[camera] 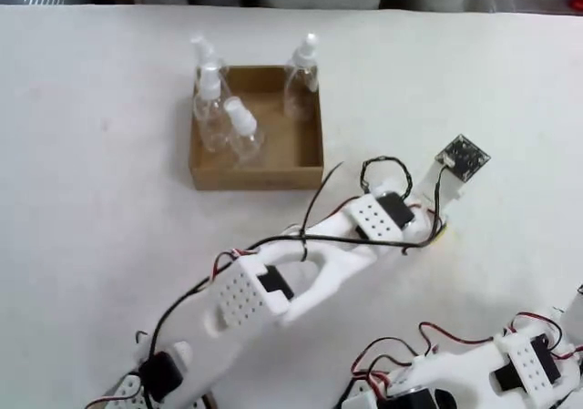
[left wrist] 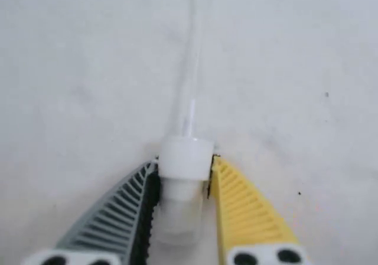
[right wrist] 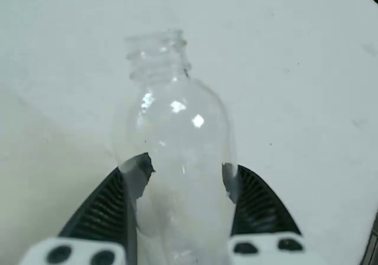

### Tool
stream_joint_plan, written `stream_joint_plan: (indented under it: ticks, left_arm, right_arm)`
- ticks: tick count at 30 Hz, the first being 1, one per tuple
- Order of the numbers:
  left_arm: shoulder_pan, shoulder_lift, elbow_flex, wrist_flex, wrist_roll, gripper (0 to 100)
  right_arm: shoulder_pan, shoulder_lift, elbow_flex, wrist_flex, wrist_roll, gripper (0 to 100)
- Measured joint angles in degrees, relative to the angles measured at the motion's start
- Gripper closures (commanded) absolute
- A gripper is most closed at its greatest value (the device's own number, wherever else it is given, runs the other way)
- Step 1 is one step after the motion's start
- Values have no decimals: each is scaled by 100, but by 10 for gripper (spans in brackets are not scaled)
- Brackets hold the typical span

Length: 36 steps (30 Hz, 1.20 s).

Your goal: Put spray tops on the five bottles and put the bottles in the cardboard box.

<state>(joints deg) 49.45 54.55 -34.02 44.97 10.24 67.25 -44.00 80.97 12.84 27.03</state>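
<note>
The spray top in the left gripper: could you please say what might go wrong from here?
1. The spray top trails a long thin tube that could miss the narrow neck of the bottle and bend.
2. The right gripper holds the smooth bottle well below the neck, so pressing the top on may tilt it.

White plastic arms [camera: 328, 268], black motors [camera: 273, 281], red and black cables [camera: 273, 241]. Left gripper [left wrist: 183, 163]: one grey ribbed finger [left wrist: 112, 218], one yellow finger [left wrist: 248, 212]. Right gripper [right wrist: 184, 169]: black ribbed fingers [right wrist: 100, 212], white base.
</note>
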Motion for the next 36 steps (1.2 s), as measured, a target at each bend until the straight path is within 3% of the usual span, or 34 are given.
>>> stream_joint_plan:
  ticks: [6, 19, 25, 30, 36]
  left_arm:
    - [-9, 0, -431, 905, 0, 979]
    - [-9, -730, -2110, 4141, -9, 980]
    - [-9, -1292, -2567, 5486, -686, 980]
    - [-229, -1908, -2207, 5697, -738, 980]
    - [-325, -3270, -290, 5697, -1442, 980]
  right_arm:
    - [0, 0, 0, 0, 0, 981]
    - [0, 0, 0, 0, 0, 981]
    - [0, 0, 0, 0, 149, 981]
    - [0, -9, 35, 0, 563, 981]
    - [0, -9, 35, 0, 624, 981]
